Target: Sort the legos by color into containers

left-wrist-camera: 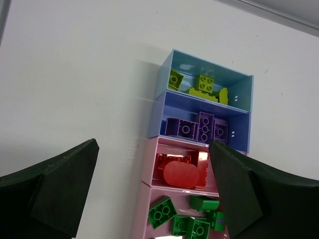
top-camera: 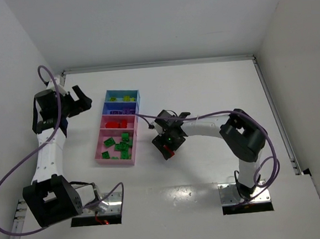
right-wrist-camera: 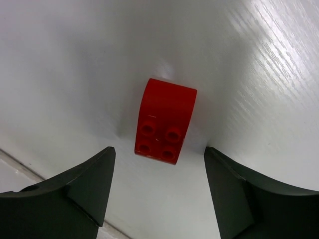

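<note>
R gripper [right-wrist-camera: 159, 152] hangs over a lone red lego [right-wrist-camera: 165, 122] lying on the white table [right-wrist-camera: 75, 74], right of the containers [left-wrist-camera: 246, 94], jaws apart either side & not touching it. L gripper [left-wrist-camera: 153, 149] is spread wide left of the containers. Far blue bin has lime legos [left-wrist-camera: 204, 84], next blue purple legos [left-wrist-camera: 199, 128], pink ones red legos [left-wrist-camera: 179, 172] & green legos [left-wrist-camera: 162, 213].

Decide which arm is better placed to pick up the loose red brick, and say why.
Right. The right arm holds open jaws either side of the red brick, not touching it. The left arm has its jaws near the trays, away from that brick.
</note>
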You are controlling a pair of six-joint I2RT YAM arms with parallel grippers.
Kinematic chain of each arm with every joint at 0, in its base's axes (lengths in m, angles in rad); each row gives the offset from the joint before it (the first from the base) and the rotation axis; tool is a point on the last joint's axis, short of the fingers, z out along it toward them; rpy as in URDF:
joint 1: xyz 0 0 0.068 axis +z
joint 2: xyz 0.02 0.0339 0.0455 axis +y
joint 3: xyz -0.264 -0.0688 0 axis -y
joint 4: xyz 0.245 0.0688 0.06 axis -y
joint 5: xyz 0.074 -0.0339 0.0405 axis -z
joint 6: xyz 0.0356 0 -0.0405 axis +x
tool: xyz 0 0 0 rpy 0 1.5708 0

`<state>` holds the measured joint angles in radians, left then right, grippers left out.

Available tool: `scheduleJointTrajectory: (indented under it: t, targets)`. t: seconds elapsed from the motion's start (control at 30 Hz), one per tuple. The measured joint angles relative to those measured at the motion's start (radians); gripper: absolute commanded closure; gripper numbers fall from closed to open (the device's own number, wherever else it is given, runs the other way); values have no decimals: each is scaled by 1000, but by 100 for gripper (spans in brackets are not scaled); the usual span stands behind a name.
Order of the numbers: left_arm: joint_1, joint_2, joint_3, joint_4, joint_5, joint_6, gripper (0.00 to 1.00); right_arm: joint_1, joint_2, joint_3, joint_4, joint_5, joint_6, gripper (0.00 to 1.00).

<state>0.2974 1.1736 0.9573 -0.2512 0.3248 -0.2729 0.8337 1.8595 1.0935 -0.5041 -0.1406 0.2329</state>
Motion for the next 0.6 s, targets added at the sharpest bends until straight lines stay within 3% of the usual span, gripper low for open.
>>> scheduleJointTrajectory:
  t: [0.27, 0.4, 0.6]
  targets:
    - [6, 10, 0, 8, -1, 3, 0, 26, 26, 23, 8, 45, 15, 66]
    - [6, 10, 0, 12, -1, 3, 0, 37, 27, 27, 10, 83, 29, 98]
    - [11, 10, -10, 14, 0, 3, 0, 47, 24, 52, -1, 157, 13, 100]
